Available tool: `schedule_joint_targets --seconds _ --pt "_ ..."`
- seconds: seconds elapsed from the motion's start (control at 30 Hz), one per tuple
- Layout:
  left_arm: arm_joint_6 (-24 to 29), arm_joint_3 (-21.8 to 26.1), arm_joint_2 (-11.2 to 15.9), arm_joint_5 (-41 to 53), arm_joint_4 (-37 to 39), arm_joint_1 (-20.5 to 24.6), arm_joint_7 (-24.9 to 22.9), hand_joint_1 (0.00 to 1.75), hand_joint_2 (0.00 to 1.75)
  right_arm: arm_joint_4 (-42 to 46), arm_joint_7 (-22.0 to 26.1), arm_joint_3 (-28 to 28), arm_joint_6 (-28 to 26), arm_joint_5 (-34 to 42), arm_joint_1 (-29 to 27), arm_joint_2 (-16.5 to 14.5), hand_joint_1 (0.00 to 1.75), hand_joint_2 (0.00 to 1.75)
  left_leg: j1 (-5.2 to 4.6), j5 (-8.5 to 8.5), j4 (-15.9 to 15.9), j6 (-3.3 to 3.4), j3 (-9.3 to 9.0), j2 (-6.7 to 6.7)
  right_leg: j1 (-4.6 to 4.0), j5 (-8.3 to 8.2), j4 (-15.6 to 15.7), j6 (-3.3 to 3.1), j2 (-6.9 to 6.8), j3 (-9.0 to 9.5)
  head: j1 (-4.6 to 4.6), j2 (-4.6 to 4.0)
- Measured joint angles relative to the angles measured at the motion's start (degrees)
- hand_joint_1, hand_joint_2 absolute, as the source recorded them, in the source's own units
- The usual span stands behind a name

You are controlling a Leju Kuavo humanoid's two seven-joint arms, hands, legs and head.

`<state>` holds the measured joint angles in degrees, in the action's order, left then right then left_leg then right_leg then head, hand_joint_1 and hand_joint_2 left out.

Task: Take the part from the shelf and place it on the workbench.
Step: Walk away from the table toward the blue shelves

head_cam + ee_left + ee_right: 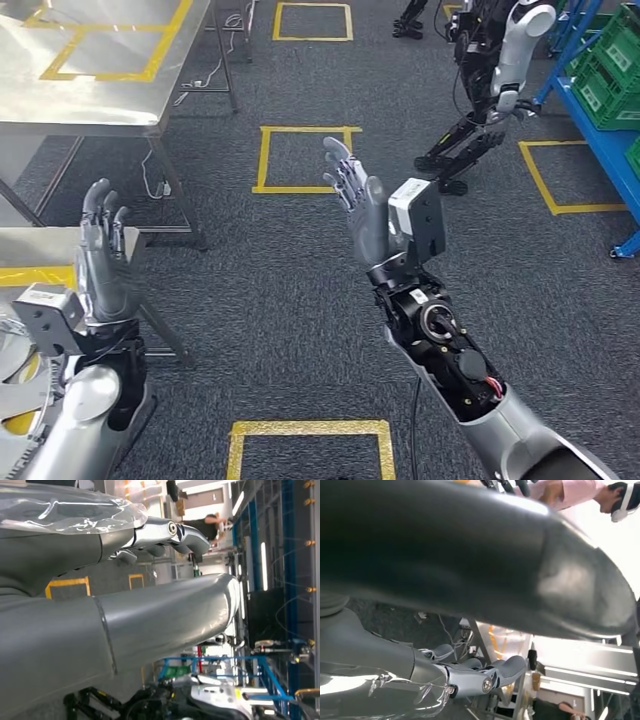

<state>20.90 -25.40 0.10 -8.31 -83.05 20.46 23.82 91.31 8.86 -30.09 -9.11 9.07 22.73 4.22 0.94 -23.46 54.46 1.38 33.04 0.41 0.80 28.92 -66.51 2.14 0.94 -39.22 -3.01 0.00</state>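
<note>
My left hand [104, 250] is raised at the lower left of the head view, fingers apart and upright, holding nothing; it hangs in front of a steel table edge. My right hand [361, 205] is lifted over the carpet in the middle, fingers spread and pointing away, holding nothing. A steel workbench [90, 100] with yellow tape markings stands at the upper left. A blue shelf [604, 120] holding green crates [615, 65] stands at the upper right. The left wrist view has my left hand [124, 615] close up and the right wrist view my right hand [471, 555], both without anything in them.
Another humanoid robot [490, 70] stands at the top right next to the blue shelf. Yellow tape squares [302, 158] mark the grey carpet. A second steel table [45, 250] lies at the left behind my left hand. A person in pink [569, 492] appears in the right wrist view.
</note>
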Motion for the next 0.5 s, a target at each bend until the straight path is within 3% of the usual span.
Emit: schedule_joint_targets --seconds 0.03,0.07,0.1,0.17,0.23,0.3,0.37,0.43,0.5 --pt "0.00 -0.04 -0.01 -0.01 0.05 -0.07 0.00 0.00 0.00 -0.01 -0.01 -0.05 0.00 0.00 -0.06 0.00 0.00 0.00 -0.05 -0.06 0.02 0.05 -0.02 0.56 0.10 1.30 -3.76 0.17 -0.32 -1.77 -0.32 0.00" --pt "0.00 -0.09 -0.01 -0.02 0.09 -0.12 0.00 0.00 0.00 -0.01 -0.01 -0.11 0.00 0.00 -0.11 0.00 0.00 0.00 -0.09 -0.13 0.03 0.05 -0.05 1.13 0.17 1.59 -5.63 0.28 -0.45 -2.69 -0.52 0.00" --pt "0.00 -0.14 -0.02 -0.02 0.11 -0.14 0.00 0.00 0.00 -0.01 -0.01 -0.14 0.00 0.00 -0.14 0.00 0.00 0.00 -0.12 -0.22 0.04 0.00 -0.13 1.65 0.23 0.74 -5.05 0.32 -0.57 -2.38 -0.70 0.00" --pt "0.00 -0.20 -0.08 -0.02 0.13 -0.11 0.00 0.00 0.00 -0.01 -0.01 -0.16 0.00 0.00 -0.14 0.01 0.00 0.00 -0.15 -0.50 0.06 -0.26 -0.51 2.59 0.22 -3.06 2.36 0.13 -1.63 1.46 -1.16 0.00" --pt "0.00 -0.22 -0.11 -0.03 0.13 -0.05 0.01 0.00 0.00 -0.01 0.01 -0.16 -0.01 0.00 -0.05 0.01 0.00 0.00 -0.46 -0.81 0.17 -0.75 -0.76 3.32 -0.27 -5.37 9.79 -0.35 -3.45 5.39 -1.57 0.00" --pt "0.00 -0.24 -0.10 -0.06 0.16 0.02 0.03 0.00 0.00 -0.01 0.02 -0.20 -0.02 0.00 -0.03 0.01 0.00 0.00 -0.76 -0.90 0.22 -1.22 -0.74 4.18 -0.73 -5.47 11.77 -0.96 -3.75 6.37 -1.38 0.00" --pt "0.00 -0.27 -0.11 -0.09 0.20 0.06 0.04 0.00 0.00 0.02 0.02 -0.22 -0.04 0.00 -0.07 0.01 0.00 0.00 -0.62 -1.21 0.42 -1.79 -0.80 4.75 -0.67 -5.82 12.01 -1.63 -2.57 6.39 -1.00 0.00" --pt "0.00 -0.28 -0.10 -0.09 0.22 0.18 0.08 0.00 0.00 0.08 0.04 -0.21 -0.04 0.00 0.03 0.01 0.00 0.00 -0.37 -3.25 3.43 -2.34 0.43 2.95 -0.46 -6.20 12.39 -2.32 -1.57 6.52 -0.65 0.00" --pt "0.00 -0.28 -0.05 -0.11 0.32 0.20 0.18 0.00 0.00 0.11 0.07 -0.26 0.05 0.04 0.06 0.01 0.00 0.00 -0.29 -6.91 11.32 -2.58 4.36 0.54 -0.37 -6.39 12.50 -2.75 -0.57 6.40 0.11 0.00"
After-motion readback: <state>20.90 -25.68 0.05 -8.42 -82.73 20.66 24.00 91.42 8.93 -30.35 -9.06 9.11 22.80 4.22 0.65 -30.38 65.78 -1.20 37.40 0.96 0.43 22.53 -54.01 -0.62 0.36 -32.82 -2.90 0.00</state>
